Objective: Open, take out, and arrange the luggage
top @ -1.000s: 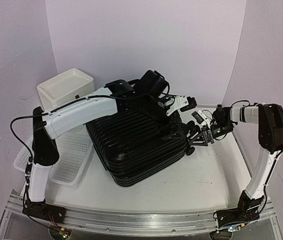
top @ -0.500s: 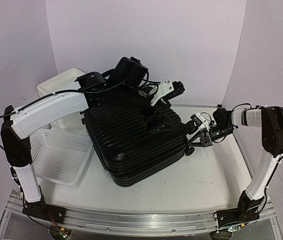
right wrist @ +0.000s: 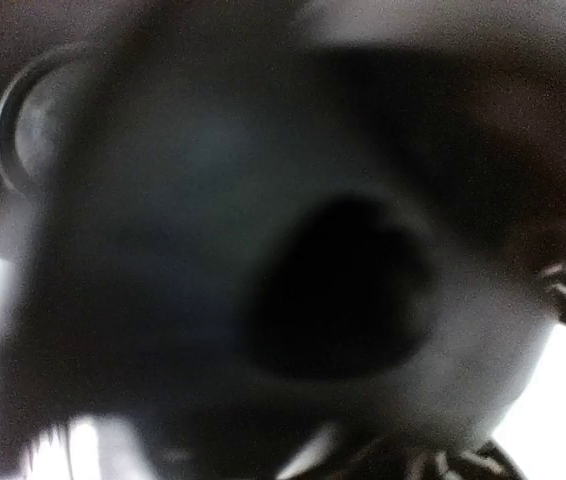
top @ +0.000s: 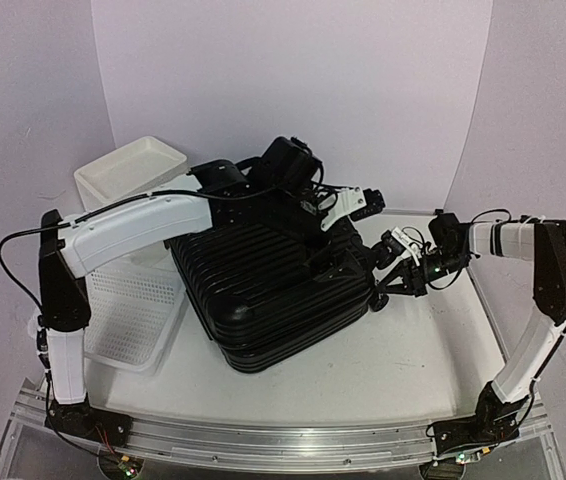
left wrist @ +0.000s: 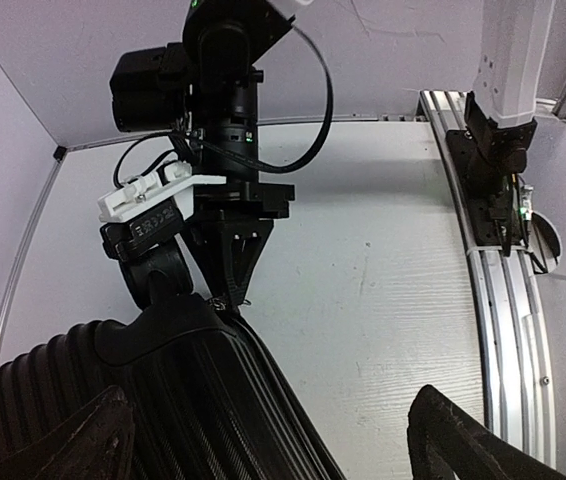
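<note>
Right gripper: jaws stand together at the edge seam of the luggage, near its far right corner, probably to catch a zip pull. Whatever is pinched is too small to confirm. Left gripper: spread wide, empty, poised over the same corner. The luggage lies flat and closed mid-table. Its rigid black shell has horizontal ribs, rounded corners and a slight sheen.
</note>
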You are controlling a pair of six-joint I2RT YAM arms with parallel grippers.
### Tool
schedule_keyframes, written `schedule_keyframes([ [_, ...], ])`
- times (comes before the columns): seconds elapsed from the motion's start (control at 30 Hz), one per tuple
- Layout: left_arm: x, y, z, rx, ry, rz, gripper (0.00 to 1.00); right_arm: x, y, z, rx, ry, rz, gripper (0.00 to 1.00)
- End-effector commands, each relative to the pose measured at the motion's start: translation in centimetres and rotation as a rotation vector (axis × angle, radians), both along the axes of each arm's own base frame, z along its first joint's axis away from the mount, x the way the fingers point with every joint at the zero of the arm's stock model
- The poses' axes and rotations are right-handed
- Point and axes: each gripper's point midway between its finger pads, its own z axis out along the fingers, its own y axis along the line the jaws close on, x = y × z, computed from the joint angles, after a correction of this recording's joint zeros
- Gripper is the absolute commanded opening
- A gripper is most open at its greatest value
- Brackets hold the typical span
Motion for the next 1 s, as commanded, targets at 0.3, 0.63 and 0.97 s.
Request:
schedule_keyframes([
  [0.3,3.5,-4.8,-5.0,0.078,-0.158,0.031,0.99,2.4,-1.4,-0.6,-0.147,-0.238,-0.064,0.00],
  [0.63,3.1,-3.0,-7.2,0.151,-0.136,0.051,0.97,1.9,0.4,0.6,-0.003,-0.314,0.026,0.03],
  [0.97,3.3,-2.7,-5.8,0.127,-0.142,0.069,0.95,0.7,1.2,1.1,0.045,-0.327,0.076,0.12],
])
